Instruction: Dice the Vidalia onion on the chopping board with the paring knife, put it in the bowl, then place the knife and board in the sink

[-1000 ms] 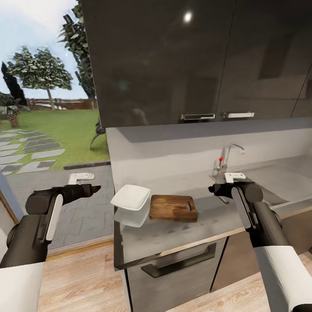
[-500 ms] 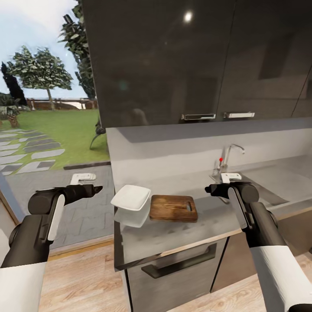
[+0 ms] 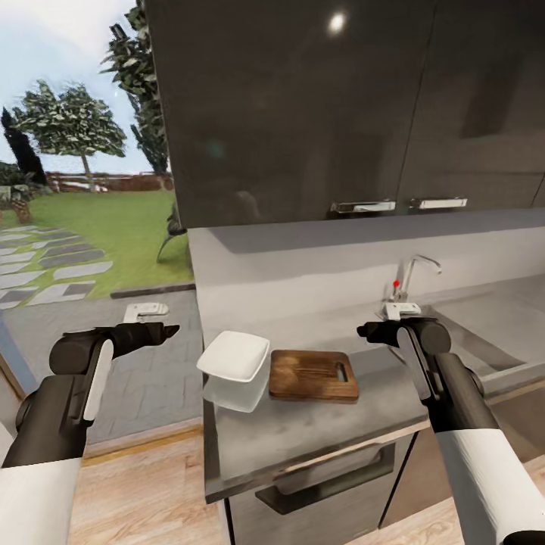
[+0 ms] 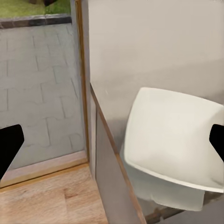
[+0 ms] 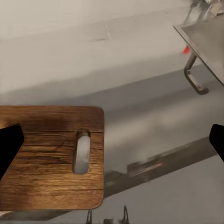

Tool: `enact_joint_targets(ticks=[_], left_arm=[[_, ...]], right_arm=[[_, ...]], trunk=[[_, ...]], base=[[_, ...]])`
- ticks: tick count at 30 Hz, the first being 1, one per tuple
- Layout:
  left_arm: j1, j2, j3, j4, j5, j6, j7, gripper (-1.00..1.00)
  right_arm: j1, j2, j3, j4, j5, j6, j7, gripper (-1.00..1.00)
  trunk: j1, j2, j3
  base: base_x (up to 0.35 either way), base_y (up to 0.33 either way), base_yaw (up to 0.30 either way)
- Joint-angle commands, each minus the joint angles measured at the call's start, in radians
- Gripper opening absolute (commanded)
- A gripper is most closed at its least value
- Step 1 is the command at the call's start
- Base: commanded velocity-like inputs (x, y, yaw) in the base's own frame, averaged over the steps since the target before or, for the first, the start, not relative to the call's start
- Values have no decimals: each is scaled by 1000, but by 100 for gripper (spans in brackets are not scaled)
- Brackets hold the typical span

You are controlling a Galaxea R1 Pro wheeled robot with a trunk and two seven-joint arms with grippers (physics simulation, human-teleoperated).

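Starting on the left side, our left gripper (image 3: 168, 330) hangs out past the end of the countertop (image 3: 303, 431), over the paved patio outside. In the left wrist view we see only the dark tips at the frame edges, far apart, so the fingers are spread wide with nothing between them.

Just beyond and to the right of that gripper sits the bowl (image 3: 235, 356), right at the counter's left end. It's white, squarish, and there's nothing in it as far as we can see (image 4: 175, 137). Its right side is cut off in the wrist shot.

Next over, the chopping board (image 3: 314, 375) lies flat just beside the bowl, slot handle toward the right. Its top is bare (image 5: 44, 156).

Our right gripper (image 3: 362, 330) hovers above the counter past the board's right end, also wide open and holding nothing.

Further right is the sink (image 3: 484, 333) with its tap (image 3: 416, 272) and red knob. The basin's inside is mostly hidden from us behind the right arm and the frame edge, so we can't tell what's in there.
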Motion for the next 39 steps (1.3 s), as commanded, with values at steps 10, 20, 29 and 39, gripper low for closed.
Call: enact_joint_targets(ticks=[10,20,29,39], left_arm=[[-1,-1,0,-1,0,4,-3,100],[-1,-8,0,-1,0,4,-3,100],[-1,-9,0,0,0,3,-3,100],[-1,-9,0,5,0,3,-3,100]], right_arm=[[-1,-1,2,-1,-10,3,-10,100],[-1,-1,2,-1,-11,3,-9,100],[-1,-1,2,-1,-11,3,-8,100],[-1,-1,3,6,-10,3,-10,100]], trunk=[[1,-2,-2],[1,-2,-2],[1,-2,-2],[1,-2,-2]], base=[[34,6,0],[111,1,0],[36,0,0],[3,0,0]])
